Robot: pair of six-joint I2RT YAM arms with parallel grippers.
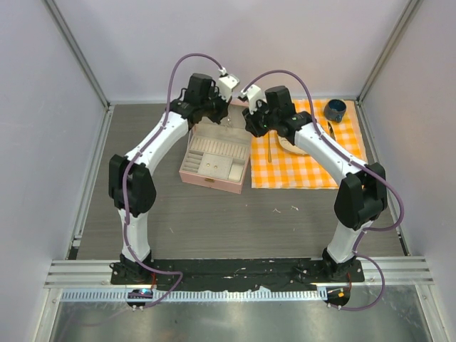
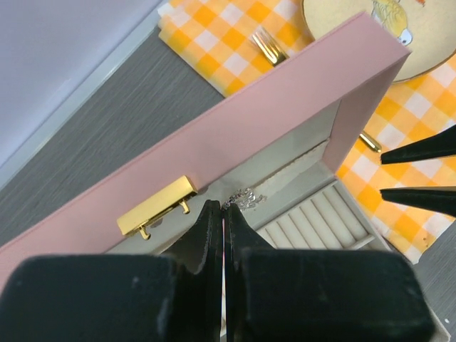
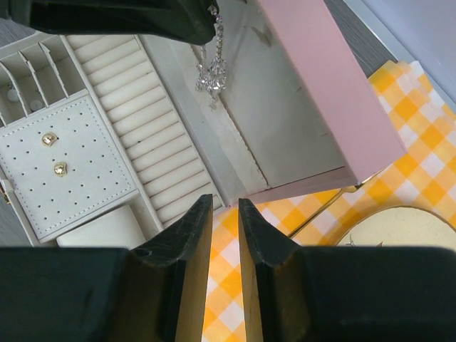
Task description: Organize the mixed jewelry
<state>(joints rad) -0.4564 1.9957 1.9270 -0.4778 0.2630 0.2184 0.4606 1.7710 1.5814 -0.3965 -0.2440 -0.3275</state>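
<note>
The pink case (image 1: pixel 187 174) lies open, its lid (image 2: pixel 271 107) standing up at the back. My left gripper (image 2: pixel 223 206) is shut on a thin silvery chain (image 2: pixel 244 197). The chain (image 3: pixel 211 70) dangles from the left gripper's tip (image 3: pixel 211 14) over the strip in front of the lid's pale lining. My right gripper (image 3: pixel 225 203) is open by a narrow gap with nothing in it. It hovers over the checked cloth beside the case's right edge. Two gold studs (image 3: pixel 47 139) sit on the perforated pad. Tiny pale bits (image 1: pixel 293 209) lie on the table in front of the cloth.
An orange checked cloth (image 1: pixel 313 167) lies right of the case with a plate (image 2: pixel 356 28), a gold fork (image 2: pixel 269 46), a knife (image 1: pixel 331 132) and a dark blue cup (image 1: pixel 335 109). Ring rolls (image 3: pixel 142 121) and small compartments fill the case. Walls enclose the table.
</note>
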